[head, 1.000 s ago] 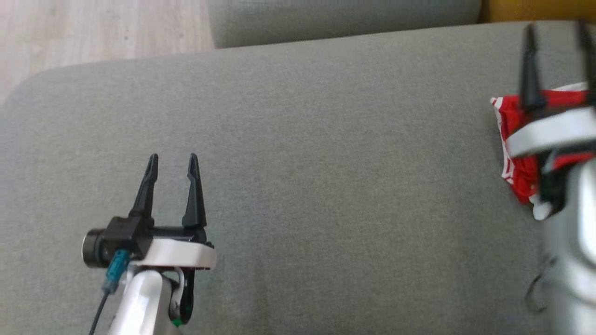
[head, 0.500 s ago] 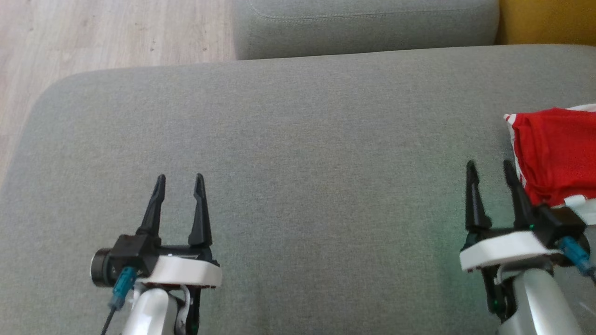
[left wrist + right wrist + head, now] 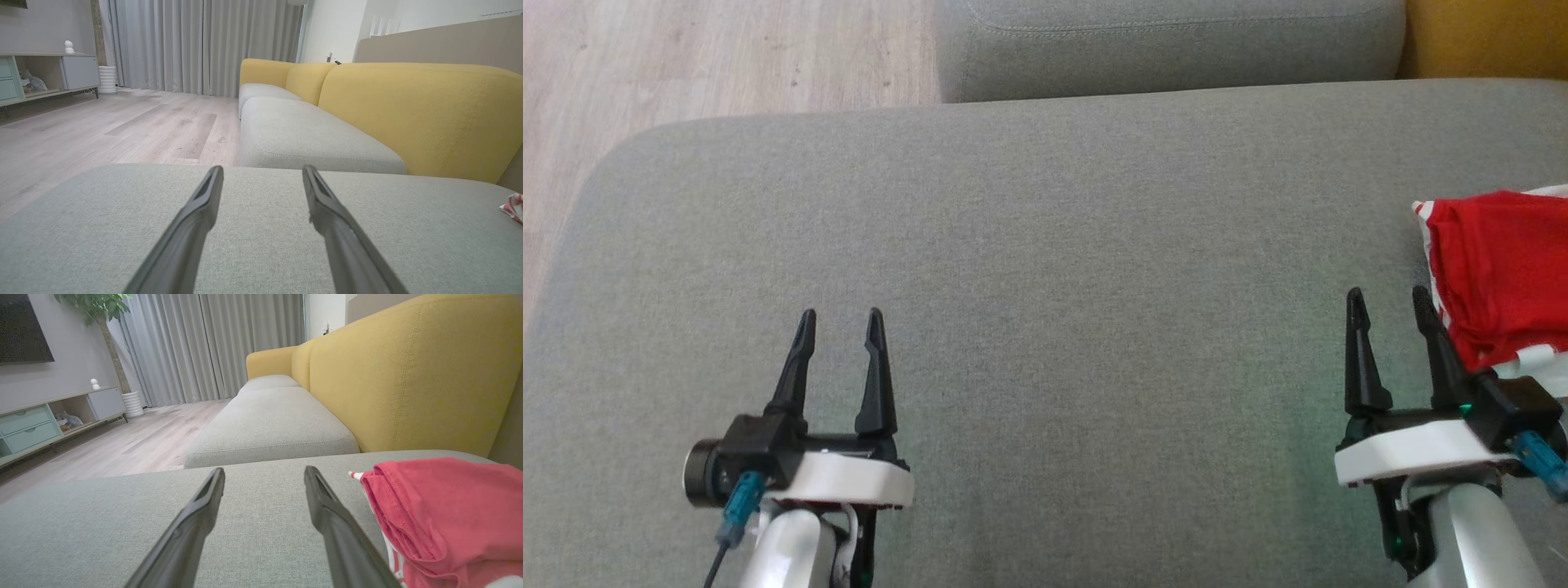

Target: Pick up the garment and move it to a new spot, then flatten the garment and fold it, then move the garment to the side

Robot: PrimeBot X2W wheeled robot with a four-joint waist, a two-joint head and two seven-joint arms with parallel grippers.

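While left gripper (image 3: 840, 312), right gripper (image 3: 1387, 291) fingers spread, empty, garment (image 3: 1494, 261) lies folded; long axis unclear.

No readable text, label, brand, number or sign in any view.
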